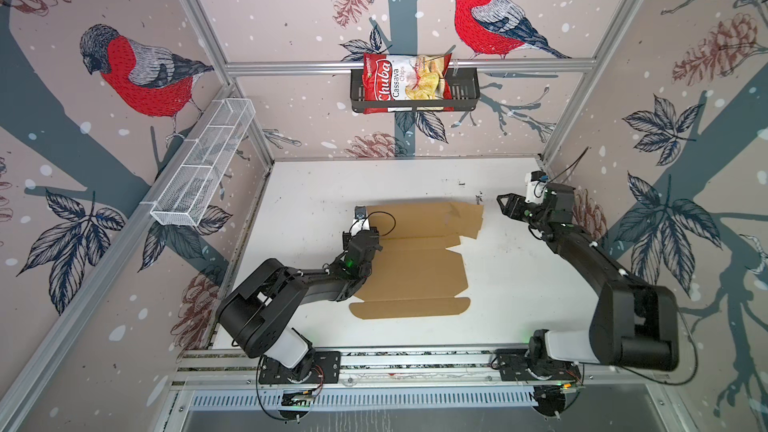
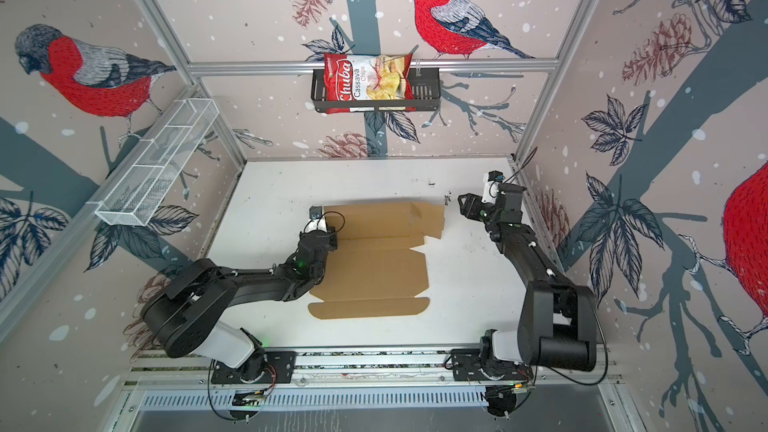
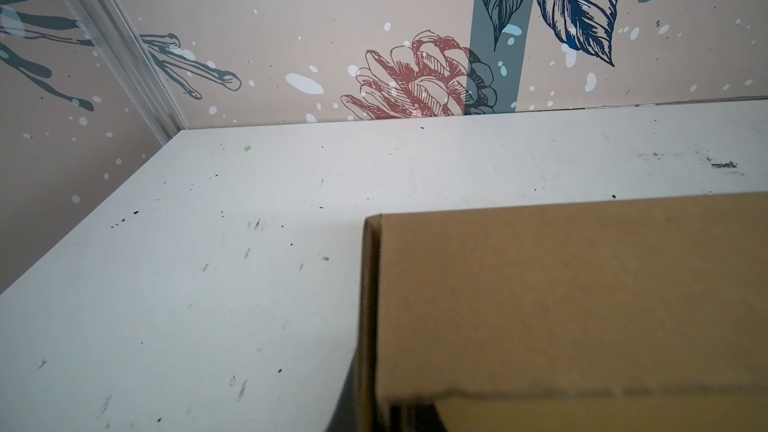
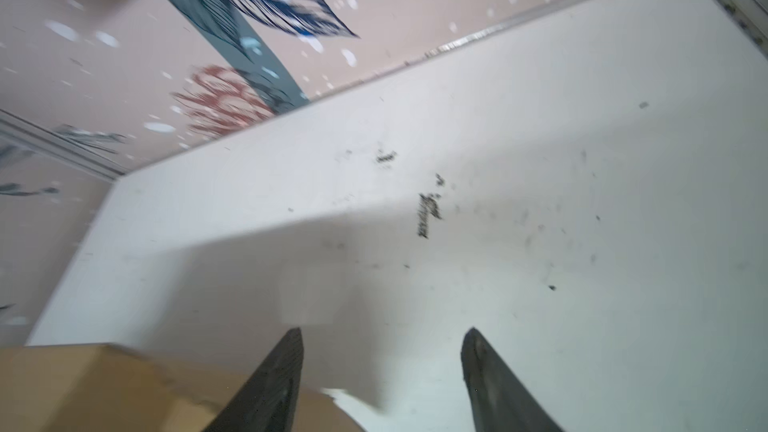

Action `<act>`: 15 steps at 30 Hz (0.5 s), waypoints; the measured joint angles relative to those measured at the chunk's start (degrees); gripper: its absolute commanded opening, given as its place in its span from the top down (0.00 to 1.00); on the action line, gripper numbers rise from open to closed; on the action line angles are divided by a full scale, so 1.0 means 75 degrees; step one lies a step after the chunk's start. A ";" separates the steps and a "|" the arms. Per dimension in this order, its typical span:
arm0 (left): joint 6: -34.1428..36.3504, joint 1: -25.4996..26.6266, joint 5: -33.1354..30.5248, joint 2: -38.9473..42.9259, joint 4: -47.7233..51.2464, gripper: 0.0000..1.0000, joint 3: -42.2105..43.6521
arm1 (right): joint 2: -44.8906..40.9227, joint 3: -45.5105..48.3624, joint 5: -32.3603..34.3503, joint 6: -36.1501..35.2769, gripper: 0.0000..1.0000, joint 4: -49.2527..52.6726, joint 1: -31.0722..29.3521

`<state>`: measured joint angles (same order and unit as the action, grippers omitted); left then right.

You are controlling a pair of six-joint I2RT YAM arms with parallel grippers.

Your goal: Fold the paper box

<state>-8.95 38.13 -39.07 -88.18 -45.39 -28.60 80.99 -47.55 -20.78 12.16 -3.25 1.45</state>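
The paper box is an unfolded brown cardboard sheet lying in the middle of the white tabletop, its far part raised off it, with one long rounded flap along its near edge and smaller flaps at its far right corner. The left gripper sits at the sheet's left edge, mostly hidden under its own wrist. It is pressed together, though I cannot tell whether it pinches the cardboard. From the left wrist view a cardboard panel fills the foreground close to the lens. The right gripper hangs just beside the far right flaps, not touching them. Its blurred wrist view shows the gripper spread with only bare tabletop in between. On the back wall, a red cassava chips bag stands in a black basket.
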 measured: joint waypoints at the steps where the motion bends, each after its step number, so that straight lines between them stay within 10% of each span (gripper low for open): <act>1: 0.0000 0.0000 0.0003 0.0000 -0.0006 1.00 0.0003 | 0.0169 -0.0029 0.0082 -0.0140 0.36 0.0044 -0.0093; 15: -0.0006 -0.0009 0.0041 0.0009 0.0335 1.00 -0.0192 | 0.1964 -0.0603 -0.1244 -0.2229 0.42 -0.0055 -0.0813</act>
<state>-8.99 38.06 -38.76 -88.12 -42.87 -30.04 95.72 -52.07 -30.11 -4.56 -3.66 -4.64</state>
